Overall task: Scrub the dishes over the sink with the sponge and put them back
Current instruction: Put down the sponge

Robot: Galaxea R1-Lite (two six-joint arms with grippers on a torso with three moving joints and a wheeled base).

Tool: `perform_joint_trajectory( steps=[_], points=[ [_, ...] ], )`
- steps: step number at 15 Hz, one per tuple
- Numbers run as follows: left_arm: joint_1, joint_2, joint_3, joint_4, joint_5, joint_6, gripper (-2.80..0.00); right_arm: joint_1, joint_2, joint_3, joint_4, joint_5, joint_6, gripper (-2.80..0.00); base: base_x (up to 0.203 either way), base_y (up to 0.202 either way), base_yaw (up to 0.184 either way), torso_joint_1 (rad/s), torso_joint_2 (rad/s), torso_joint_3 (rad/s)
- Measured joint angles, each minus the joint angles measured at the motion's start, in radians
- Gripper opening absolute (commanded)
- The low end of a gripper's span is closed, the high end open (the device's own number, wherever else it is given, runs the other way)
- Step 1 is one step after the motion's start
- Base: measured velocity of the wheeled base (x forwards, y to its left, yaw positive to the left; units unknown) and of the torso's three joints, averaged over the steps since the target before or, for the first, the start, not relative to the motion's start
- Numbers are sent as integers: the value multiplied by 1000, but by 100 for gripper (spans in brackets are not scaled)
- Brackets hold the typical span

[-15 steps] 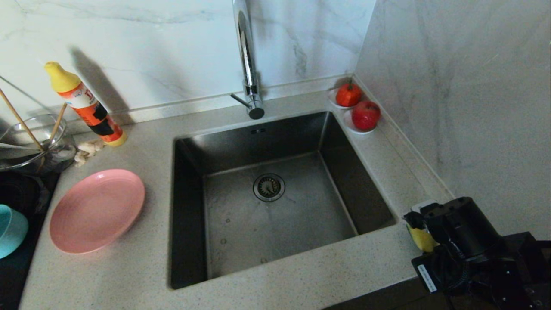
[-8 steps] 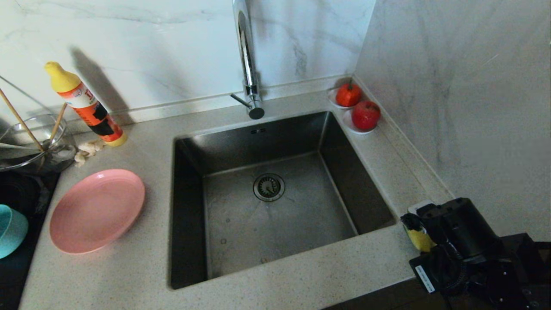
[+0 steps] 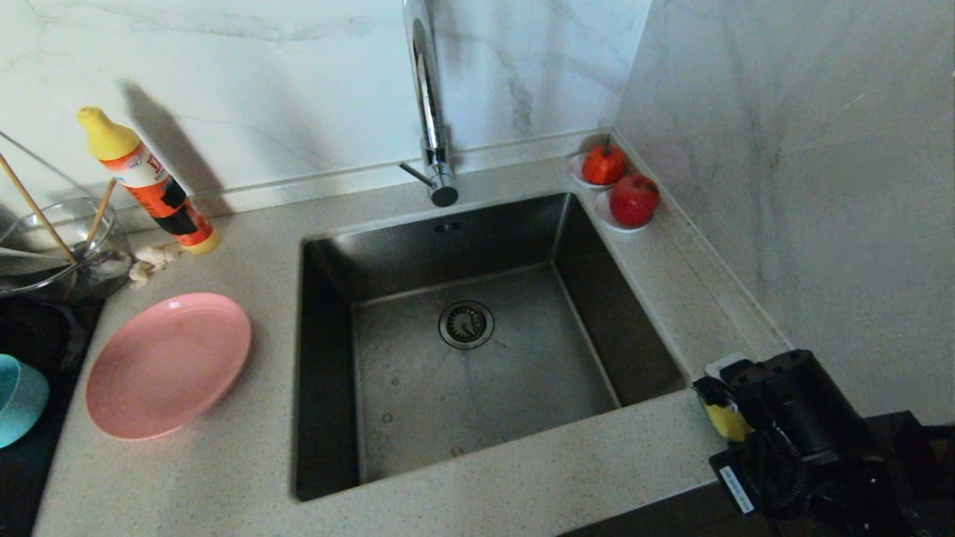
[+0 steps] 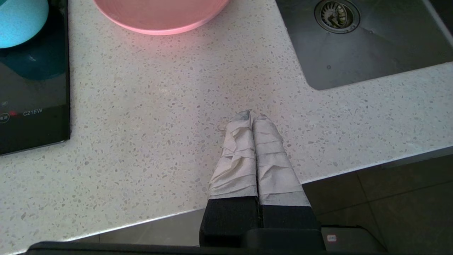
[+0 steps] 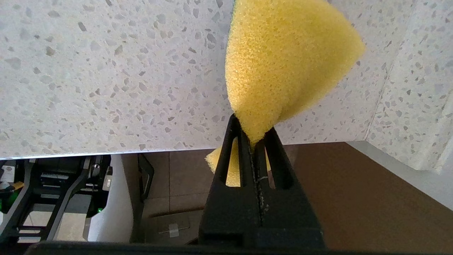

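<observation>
While the right gripper (image 5: 253, 136) has its jaws pinched tight on the sponge (image 5: 283, 67) at the sink's (image 3: 477, 350) near-right corner, it should clear the table; left gripper (image 4: 252, 117) parked, jaws closed, empty.

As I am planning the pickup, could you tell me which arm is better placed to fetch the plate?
Left, probably: the left gripper is shut and empty near the plate, while the right gripper already pinches the sponge.
</observation>
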Motion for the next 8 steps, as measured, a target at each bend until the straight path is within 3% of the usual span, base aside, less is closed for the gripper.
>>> perform_joint_trajectory(
  steps=[1,8],
  points=[
    [0,0,0,0,0,-1,-280,0,0,4,-1,1,0,0,0,0,0,0,0,0],
    [0,0,0,0,0,0,-280,1,-3,-2,-25,0,-4,0,0,0,0,0,0,0]
  ],
)
